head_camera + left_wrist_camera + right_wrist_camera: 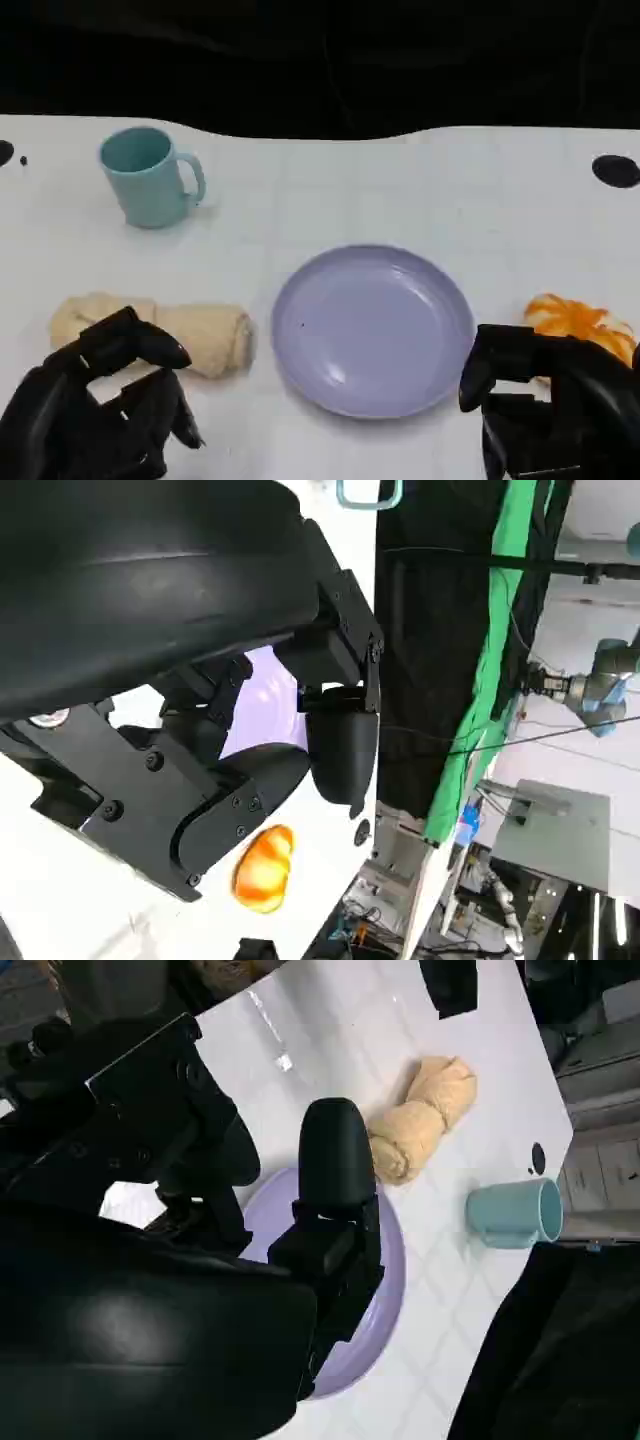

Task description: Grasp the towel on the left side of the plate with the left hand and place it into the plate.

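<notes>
Left hand (nearly closed) over towel

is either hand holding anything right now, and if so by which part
Nothing is held. The left hand hovers just short of the towel, fingers nearly closed, and the right hand is empty beside the plate.

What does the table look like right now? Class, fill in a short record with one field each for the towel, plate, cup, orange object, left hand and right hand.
towel: rolled, beige towel, lying on the table left of the plate, not yet picked up
plate: lilac plate, centre of the table, nothing on it
cup: teal cup, upright, behind the towel, handle toward the plate
orange object: orange object, right of the plate, partly behind the right hand
left hand: left hand just in front of the towel, holding nothing
right hand: right hand near the plate's right edge, holding nothing
</notes>
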You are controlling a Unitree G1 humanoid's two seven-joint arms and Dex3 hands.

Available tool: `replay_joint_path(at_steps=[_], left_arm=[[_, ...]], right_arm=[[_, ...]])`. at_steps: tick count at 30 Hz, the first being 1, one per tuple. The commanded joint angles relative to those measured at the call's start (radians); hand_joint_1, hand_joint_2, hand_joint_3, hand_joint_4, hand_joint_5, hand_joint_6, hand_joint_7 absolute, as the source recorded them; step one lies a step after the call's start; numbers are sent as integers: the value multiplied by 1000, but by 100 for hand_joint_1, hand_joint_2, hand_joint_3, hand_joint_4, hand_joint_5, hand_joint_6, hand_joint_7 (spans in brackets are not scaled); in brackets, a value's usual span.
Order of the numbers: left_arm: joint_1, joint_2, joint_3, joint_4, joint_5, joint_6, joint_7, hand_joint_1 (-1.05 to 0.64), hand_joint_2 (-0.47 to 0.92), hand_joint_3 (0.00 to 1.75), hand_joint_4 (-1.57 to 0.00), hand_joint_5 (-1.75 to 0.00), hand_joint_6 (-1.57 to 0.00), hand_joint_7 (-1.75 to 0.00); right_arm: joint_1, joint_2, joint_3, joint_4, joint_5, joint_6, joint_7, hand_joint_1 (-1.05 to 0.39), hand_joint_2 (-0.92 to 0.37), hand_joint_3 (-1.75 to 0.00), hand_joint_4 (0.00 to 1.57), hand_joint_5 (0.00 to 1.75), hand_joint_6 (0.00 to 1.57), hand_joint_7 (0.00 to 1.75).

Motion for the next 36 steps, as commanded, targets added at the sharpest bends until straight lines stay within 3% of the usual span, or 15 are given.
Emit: replay_joint_path(at_steps=[1,29,32,33,35,36], left_arm=[[-5,14,6,8,13,-18,-7,-17,51,118,-83,-174,-78,-151],[-7,15,8,11,18,-20,-3,-18,50,118,-83,-173,-78,-150],[-11,16,11,5,25,-14,11,-18,51,114,-84,-155,-82,-130],[-12,16,11,3,31,-14,17,-18,50,113,-82,-142,-85,-107],[-14,15,9,-5,61,-23,31,-18,49,111,-80,-126,-89,-82],[-15,16,6,-8,79,-30,36,-19,53,102,-78,-114,-90,-61]], right_arm=[[-4,-10,-9,-8,0,6,-3,9,-48,-143,80,175,66,161],[-3,-11,-6,-8,-4,-2,-3,10,-48,-143,80,175,65,162],[-3,-12,-3,-8,-6,-3,-3,10,-48,-143,80,175,65,162],[-3,-12,-3,-8,-7,-3,-4,9,-48,-143,80,175,65,162],[-3,-7,-3,-10,-3,0,-6,9,-48,-143,80,175,65,162],[-2,-6,-3,-11,-2,0,-6,9,-47,-143,81,175,66,162]])
